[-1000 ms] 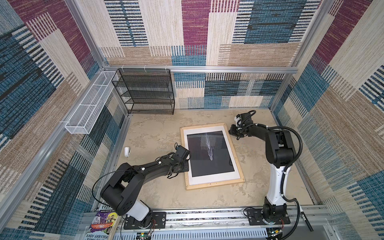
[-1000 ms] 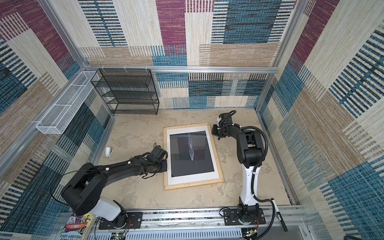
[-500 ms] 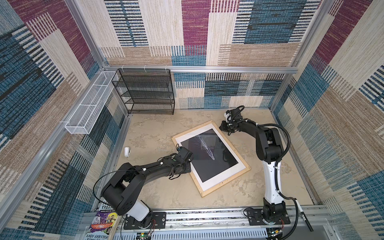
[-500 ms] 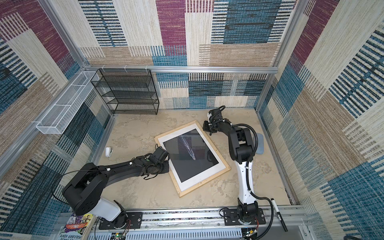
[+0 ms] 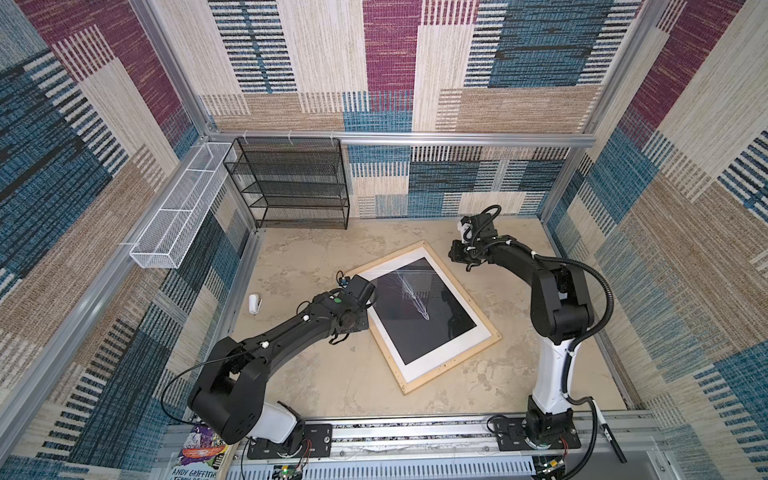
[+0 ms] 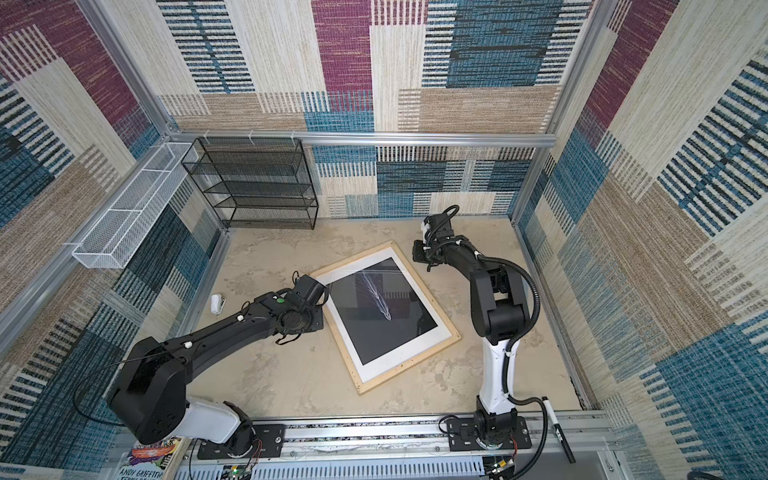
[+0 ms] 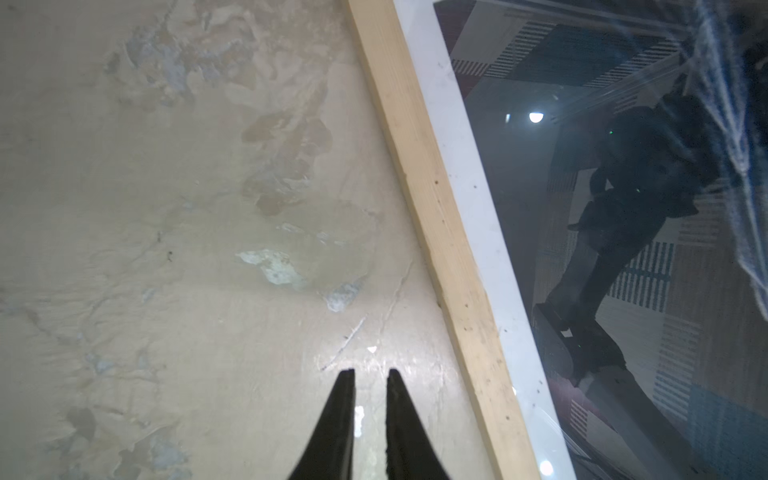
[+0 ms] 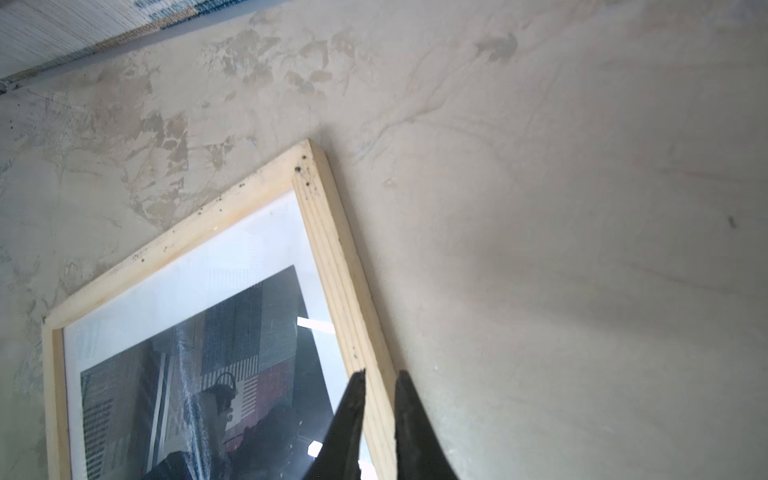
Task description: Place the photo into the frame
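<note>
The frame is a pale wood rectangle lying flat and skewed on the table. The photo, black with a white streak and white margin, sits inside it under the pane. My right gripper is at the frame's right rail near the far corner, raised above that rail, with its fingers slightly apart and empty. My left gripper is low over the bare table just beside the left rail. Its jaws stand slightly apart with nothing between them.
A black wire-mesh rack stands against the back wall on the left. A white wire basket hangs on the left wall. A small white object lies on the table left of the left arm. A marker rests by the front rail.
The frame, with the photo in it, swung counter-clockwise from square to skewed as my right gripper carried its far corner leftwards; for the last half second it has lain still. My left jaws have parted a little.
</note>
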You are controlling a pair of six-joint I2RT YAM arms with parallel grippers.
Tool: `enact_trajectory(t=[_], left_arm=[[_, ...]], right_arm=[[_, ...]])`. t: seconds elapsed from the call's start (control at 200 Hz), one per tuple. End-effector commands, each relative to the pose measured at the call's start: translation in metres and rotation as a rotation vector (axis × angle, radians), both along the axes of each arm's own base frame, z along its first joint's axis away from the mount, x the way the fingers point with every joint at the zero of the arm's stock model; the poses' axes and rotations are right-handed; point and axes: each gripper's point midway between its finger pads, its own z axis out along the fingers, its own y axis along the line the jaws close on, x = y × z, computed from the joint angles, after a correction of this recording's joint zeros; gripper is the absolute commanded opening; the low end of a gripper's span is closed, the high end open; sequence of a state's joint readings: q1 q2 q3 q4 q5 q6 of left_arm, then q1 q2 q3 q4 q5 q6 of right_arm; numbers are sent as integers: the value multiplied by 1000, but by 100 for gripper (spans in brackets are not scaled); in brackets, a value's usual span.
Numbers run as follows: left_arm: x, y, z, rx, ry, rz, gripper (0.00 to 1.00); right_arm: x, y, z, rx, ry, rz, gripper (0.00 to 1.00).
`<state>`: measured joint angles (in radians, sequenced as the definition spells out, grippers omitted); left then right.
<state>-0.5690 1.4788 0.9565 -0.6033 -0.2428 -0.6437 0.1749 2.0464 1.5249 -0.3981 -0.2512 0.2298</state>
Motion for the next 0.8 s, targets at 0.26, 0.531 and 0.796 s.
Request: enact_trajectory(t=[0.26,0.531,0.796], left_arm=[[-34,6,-27,36,117,-57,8],[-73,-18,-36,-23,122,-161,7],[-116,-52,-48,-147,138,-264,6]], right_arm=[[44,2,-13,12,-22,47,17],[65,35,-31,88,22,145,17],[69,70,-47,59,40,192,17]])
